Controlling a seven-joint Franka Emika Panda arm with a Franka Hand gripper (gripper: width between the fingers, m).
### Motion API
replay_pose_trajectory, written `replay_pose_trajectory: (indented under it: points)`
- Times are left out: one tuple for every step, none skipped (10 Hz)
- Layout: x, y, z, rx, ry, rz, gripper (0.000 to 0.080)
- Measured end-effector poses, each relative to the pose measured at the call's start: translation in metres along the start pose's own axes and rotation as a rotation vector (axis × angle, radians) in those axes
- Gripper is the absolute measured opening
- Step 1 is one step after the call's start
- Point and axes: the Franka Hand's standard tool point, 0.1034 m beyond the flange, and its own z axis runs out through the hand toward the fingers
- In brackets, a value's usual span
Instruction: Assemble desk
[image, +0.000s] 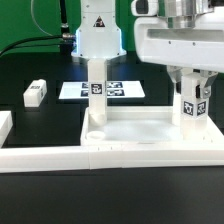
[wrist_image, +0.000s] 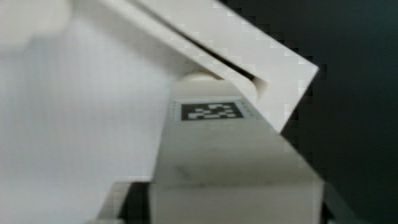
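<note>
The white rimmed tabletop (image: 135, 130) lies flat in the middle, against the front rail. One white leg (image: 95, 85) stands upright at its far corner on the exterior view's left. My gripper (image: 190, 92) is shut on a second tagged leg (image: 190, 112), holding it upright at the tabletop's near corner on the exterior view's right. Whether it touches the tabletop there I cannot tell. In the wrist view this leg (wrist_image: 222, 165) fills the space at my gripper (wrist_image: 222, 205), its tag facing the camera, with the tabletop's floor (wrist_image: 71, 120) and rim (wrist_image: 231, 50) beyond. Another leg (image: 36, 93) lies loose on the black table at the exterior view's left.
The marker board (image: 120, 90) lies flat behind the tabletop. A long white border rail (image: 100, 158) runs along the front, with a short piece (image: 5, 125) at the exterior view's left edge. The robot's white base (image: 98, 35) stands at the back.
</note>
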Motion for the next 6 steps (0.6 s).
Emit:
replay_pose_trajectory:
  points:
    - [-0.0013,-0.0031,0.0006,-0.003,-0.008,0.162,0.0292]
    - [-0.0046,-0.0054,0.0009,0.0,-0.007,0.35,0.0292]
    - [-0.0059,-0.007,0.0006,0.012,-0.001,0.485,0.0292]
    - [-0.0039,-0.0059,0.0005,0.014,0.006,0.554,0.0294]
    - [-0.002,-0.0054,-0.0001,0.015,0.011,0.584,0.0294]
    - [-0.0009,-0.0051,-0.0004,0.016,0.014,0.606,0.0294]
